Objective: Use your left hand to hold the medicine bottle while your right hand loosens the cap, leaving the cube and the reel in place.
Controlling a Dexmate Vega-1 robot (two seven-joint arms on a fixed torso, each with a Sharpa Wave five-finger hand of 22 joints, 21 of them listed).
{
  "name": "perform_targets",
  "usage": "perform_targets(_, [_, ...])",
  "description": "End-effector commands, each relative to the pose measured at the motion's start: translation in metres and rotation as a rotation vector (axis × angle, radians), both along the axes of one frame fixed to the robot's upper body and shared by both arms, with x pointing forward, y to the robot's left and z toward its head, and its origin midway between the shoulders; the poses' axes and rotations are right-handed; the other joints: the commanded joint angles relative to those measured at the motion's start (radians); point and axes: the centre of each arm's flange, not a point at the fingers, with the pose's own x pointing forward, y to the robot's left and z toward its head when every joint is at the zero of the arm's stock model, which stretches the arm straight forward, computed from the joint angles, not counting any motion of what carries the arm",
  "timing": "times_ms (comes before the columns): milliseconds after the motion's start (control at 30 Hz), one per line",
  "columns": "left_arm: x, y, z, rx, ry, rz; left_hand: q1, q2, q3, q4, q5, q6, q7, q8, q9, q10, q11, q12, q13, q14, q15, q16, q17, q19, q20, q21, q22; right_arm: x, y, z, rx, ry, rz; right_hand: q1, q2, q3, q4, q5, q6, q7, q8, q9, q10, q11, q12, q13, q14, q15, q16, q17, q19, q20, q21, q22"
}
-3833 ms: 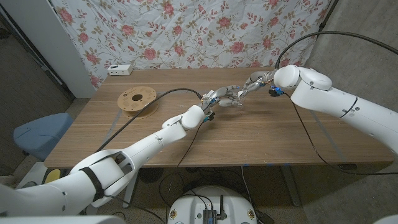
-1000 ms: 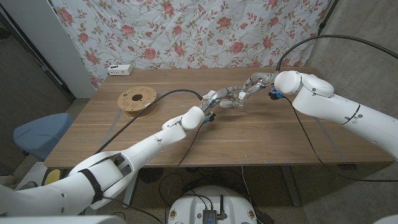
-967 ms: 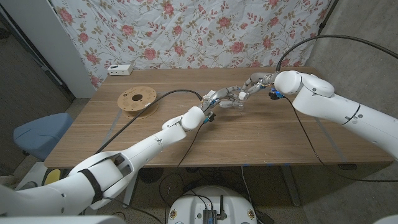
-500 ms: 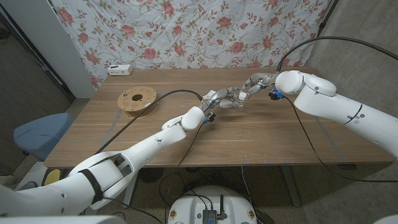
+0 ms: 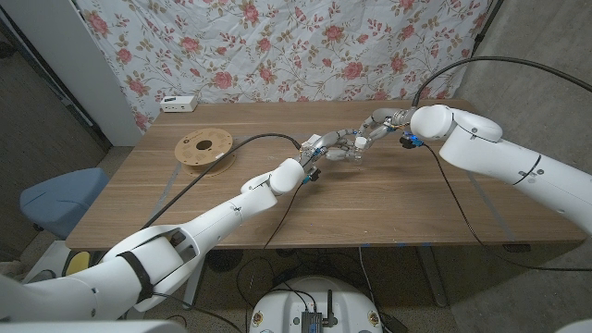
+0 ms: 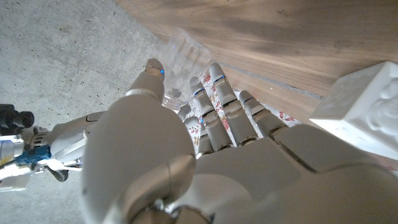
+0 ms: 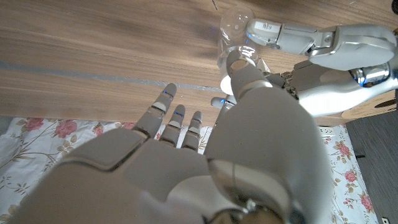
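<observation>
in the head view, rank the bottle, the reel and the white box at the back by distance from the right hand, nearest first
1. Bottle: at the table's middle, right by the right hand, with the left hand on its other side.
2. Reel: flat on the table's left part.
3. White box: at the far left corner, by the curtain.

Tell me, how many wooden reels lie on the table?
1. The wooden reel lies flat on the table's left part, apart from both hands. Arms cover some of the table, so another small item may be hidden.
</observation>
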Motion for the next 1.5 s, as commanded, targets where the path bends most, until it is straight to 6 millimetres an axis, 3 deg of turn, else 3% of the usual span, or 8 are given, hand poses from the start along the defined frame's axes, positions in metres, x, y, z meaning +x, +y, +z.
perform_targets(33, [0.0000, -0.0006, -0.0004, 0.001, 0.000, -0.001, 0.001, 0.009, 0.012, 0.000, 0.005, 0.004, -0.007, -0.002, 0.005, 0.013, -0.007, 0.006, 0.003, 0.010, -0.102, 0.001, 0.001, 0.008, -0.115, -0.002, 0.002, -0.0003, -0.0026, -0.0002, 0.019, 0.000, 0.013, 0.011, 0.009, 0.010, 0.001, 0.005, 0.055, -0.047, 0.006, 0.001, 0.008, -0.009, -0.002, 0.001, 0.003, -0.012, 0.006, 0.004, 0.004, -0.007, -0.001, 0.004])
perform_targets(300, [-0.0004, -0.0009, -0.0004, 0.003, -0.001, -0.003, 0.000, 0.009, 0.015, 0.000, 0.005, 0.004, -0.008, -0.002, 0.005, 0.013, -0.008, 0.006, 0.003, 0.010, -0.103, 0.001, 0.001, 0.007, -0.115, -0.002, 0.002, -0.0019, -0.0030, -0.0001, 0.019, 0.013, 0.020, 0.033, 0.013, 0.016, -0.002, 0.010, 0.042, -0.046, -0.004, -0.003, 0.007, -0.015, -0.003, 0.000, 0.000, -0.015, 0.004, 0.004, 0.001, -0.010, -0.001, 0.004])
perform_targets(467, [-0.0004, -0.0010, -0.0001, 0.004, -0.004, -0.005, -0.001, 0.008, 0.016, 0.000, 0.004, 0.003, -0.008, -0.003, 0.005, 0.013, -0.009, 0.006, 0.003, 0.010, -0.102, 0.001, 0.001, 0.007, -0.115, -0.002, 0.002, -0.0036, -0.0029, 0.0002, 0.016, 0.031, 0.024, 0.037, -0.003, 0.006, 0.004, 0.008, -0.004, -0.045, -0.031, -0.011, 0.010, -0.012, -0.004, -0.001, -0.012, -0.007, -0.001, 0.002, -0.008, -0.005, -0.004, 0.004])
perform_targets(500, [-0.0003, -0.0010, 0.0000, 0.004, -0.003, -0.005, -0.001, 0.008, 0.017, 0.000, 0.005, 0.003, -0.008, -0.003, 0.005, 0.014, -0.010, 0.006, 0.003, 0.010, -0.102, 0.001, 0.001, 0.007, -0.115, -0.002, 0.002, -0.0038, -0.0030, 0.0004, 0.017, 0.035, 0.024, 0.036, -0.008, 0.001, 0.007, 0.007, -0.017, -0.045, -0.041, -0.014, -0.014, -0.001, -0.013, -0.001, -0.013, -0.005, -0.001, 0.002, -0.009, -0.003, -0.004, 0.004])
perform_targets(800, [0.0003, -0.0005, -0.0005, 0.007, 0.000, -0.005, -0.002, 0.007, 0.019, -0.002, 0.005, 0.004, -0.008, -0.002, 0.005, 0.013, -0.008, 0.006, 0.003, 0.011, -0.102, 0.001, 0.001, 0.007, -0.115, -0.002, 0.002, -0.0038, -0.0031, 0.0011, 0.016, 0.056, 0.027, 0.034, -0.029, -0.013, 0.008, 0.005, -0.057, -0.044, -0.067, -0.021, -0.023, 0.005, -0.013, -0.001, -0.031, 0.009, -0.009, -0.001, -0.012, 0.007, -0.005, 0.004])
perform_targets(967, [0.0003, 0.0002, -0.0007, 0.006, 0.000, -0.002, -0.002, 0.007, 0.021, -0.002, 0.005, 0.004, -0.007, -0.002, 0.005, 0.017, -0.009, 0.007, 0.003, 0.011, -0.102, 0.001, 0.001, 0.007, -0.115, -0.002, 0.002, -0.0031, -0.0031, 0.0015, 0.019, 0.065, 0.039, 0.036, -0.046, -0.021, 0.008, 0.006, -0.102, -0.043, -0.095, -0.028, -0.022, 0.007, -0.011, -0.002, -0.044, 0.019, -0.015, -0.004, -0.021, 0.017, -0.007, 0.003])
perform_targets(1033, [0.0003, 0.0002, -0.0010, 0.006, 0.001, -0.002, -0.003, 0.008, 0.022, -0.001, 0.005, 0.004, -0.007, -0.002, 0.005, 0.016, -0.009, 0.006, 0.003, 0.012, -0.102, 0.002, 0.001, 0.007, -0.114, -0.002, 0.002, -0.0027, -0.0032, 0.0016, 0.018, 0.072, 0.041, 0.034, -0.056, -0.028, 0.011, 0.007, -0.127, -0.043, -0.113, -0.032, -0.055, 0.013, -0.020, -0.002, -0.049, 0.026, -0.017, -0.005, -0.025, 0.022, -0.007, 0.003])
perform_targets(1500, [0.0000, 0.0001, -0.0017, 0.007, 0.001, 0.001, -0.004, 0.007, 0.026, -0.003, 0.004, 0.004, -0.007, -0.002, 0.005, 0.013, -0.009, 0.005, 0.003, 0.011, -0.102, 0.001, 0.001, 0.007, -0.114, -0.002, 0.002, -0.0026, -0.0057, 0.0024, 0.018, 0.107, 0.050, -0.014, -0.105, -0.051, 0.023, 0.003, -0.227, -0.042, -0.181, -0.042, -0.118, 0.036, -0.023, -0.001, -0.089, 0.059, -0.028, -0.001, -0.057, 0.049, -0.012, 0.003])
